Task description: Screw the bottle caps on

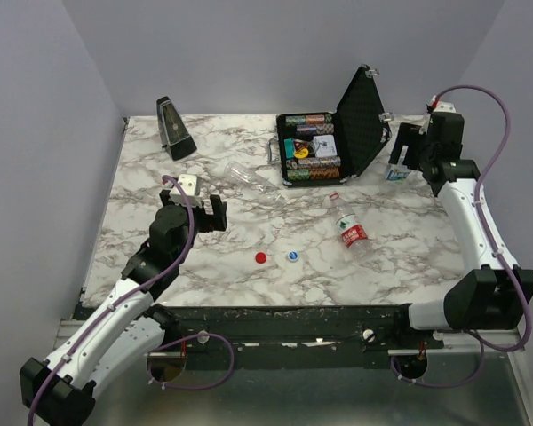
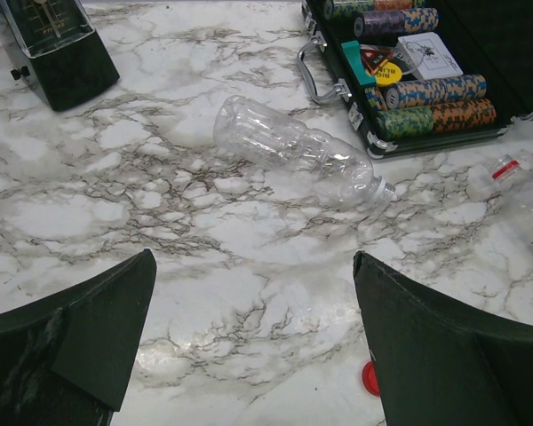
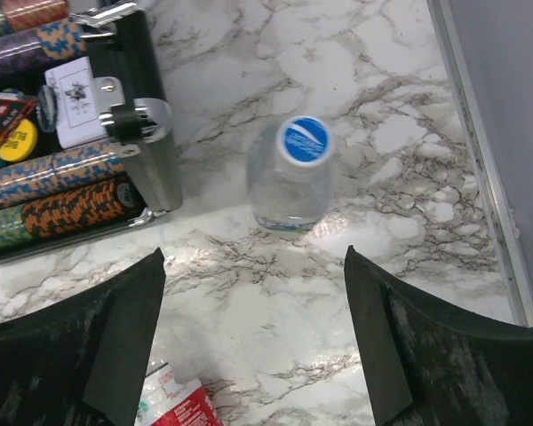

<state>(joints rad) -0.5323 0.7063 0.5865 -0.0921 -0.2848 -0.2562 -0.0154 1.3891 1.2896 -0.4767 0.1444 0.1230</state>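
Note:
A red cap (image 1: pixel 260 257) and a white, blue-topped cap (image 1: pixel 292 256) lie loose on the marble near the front middle. A clear unlabelled bottle (image 1: pixel 249 177) lies on its side; it also shows in the left wrist view (image 2: pixel 293 146). A red-labelled bottle (image 1: pixel 348 229) lies right of the caps. A small bottle (image 3: pixel 289 191) stands upright at the back right with a white, blue-topped cap (image 3: pixel 304 142) on its neck. My left gripper (image 1: pixel 193 216) is open and empty, left of the loose caps; the red cap (image 2: pixel 369 379) peeks out beside its right finger. My right gripper (image 1: pixel 410 146) is open and empty above the upright bottle.
An open black case (image 1: pixel 329 142) of striped poker chips stands at the back, just left of the upright bottle. A dark metronome (image 1: pixel 175 129) stands at the back left. The table's right edge (image 3: pixel 480 177) runs close to the upright bottle.

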